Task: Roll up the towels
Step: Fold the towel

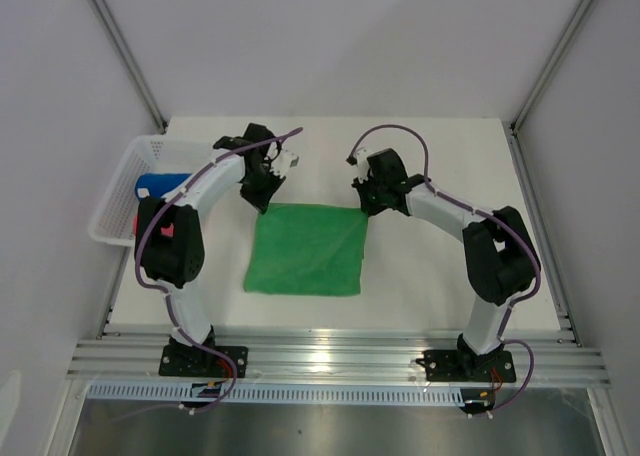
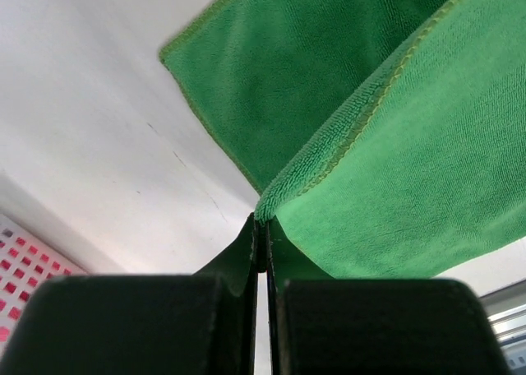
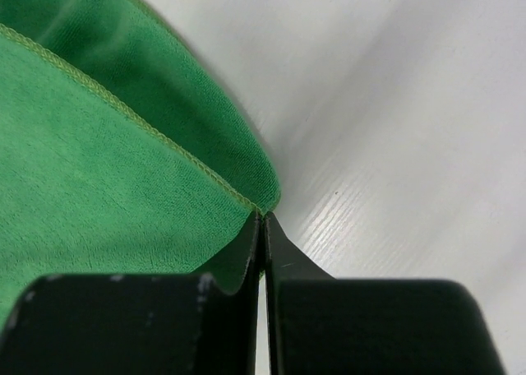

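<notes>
Your left claw point(image 1: 262, 204) and right claw point(image 1: 365, 208) each sit clamped on a far corner of the green towel point(image 1: 305, 251), which likely handles light and floppy, so grip its hemmed corners.

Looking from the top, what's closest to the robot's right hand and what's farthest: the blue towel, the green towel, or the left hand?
1. green towel: its far right corner is pinched in the right hand.
2. left hand: across the towel, pinching its far left corner.
3. blue towel: far left, in the white basket.
</notes>
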Available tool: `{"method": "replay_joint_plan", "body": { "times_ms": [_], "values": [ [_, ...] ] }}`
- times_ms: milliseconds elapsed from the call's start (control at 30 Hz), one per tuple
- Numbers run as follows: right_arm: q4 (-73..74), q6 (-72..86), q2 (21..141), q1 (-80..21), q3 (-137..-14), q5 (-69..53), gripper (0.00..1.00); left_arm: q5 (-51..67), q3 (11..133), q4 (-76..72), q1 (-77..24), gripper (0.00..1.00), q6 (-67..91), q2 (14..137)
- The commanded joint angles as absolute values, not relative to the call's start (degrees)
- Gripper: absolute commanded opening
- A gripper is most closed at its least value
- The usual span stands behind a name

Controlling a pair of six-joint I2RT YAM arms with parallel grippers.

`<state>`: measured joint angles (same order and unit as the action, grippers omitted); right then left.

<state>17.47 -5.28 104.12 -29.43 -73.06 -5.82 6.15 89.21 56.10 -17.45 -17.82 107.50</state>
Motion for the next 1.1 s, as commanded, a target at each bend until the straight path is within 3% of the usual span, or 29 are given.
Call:
{"method": "replay_joint_plan", "body": {
  "times_ms": [0, 200, 667, 833, 1067],
  "values": [
    [18.4, -7.5, 100.6, -30.1, -75.5, -3.8, 0.00, 4.1, 93.2, 56.2, -17.4, 0.01, -16.7, 104.7],
    [15.6, -8.0, 100.8, -29.4, -77.0, -4.7, 0.00, 0.4, 94.7, 53.3, -16.7, 0.01, -18.2, 104.4],
    [12.2, -7.2, 111.5, -25.7, -80.3, -7.1, 0.00, -1.4, 103.8, 53.9, -16.7, 0.01, -18.2, 118.3],
    [13.0, -6.8, 112.4, -25.9, -80.9, -8.0, 0.00, -0.9, 100.6, 53.3, -16.7, 0.01, -18.5, 115.8],
    [11.1, -7.9, 104.9, -26.0, -80.2, -9.3, 0.00, -0.4, 102.4, 54.2, -16.3, 0.01, -21.3, 108.8]
  ]
}}
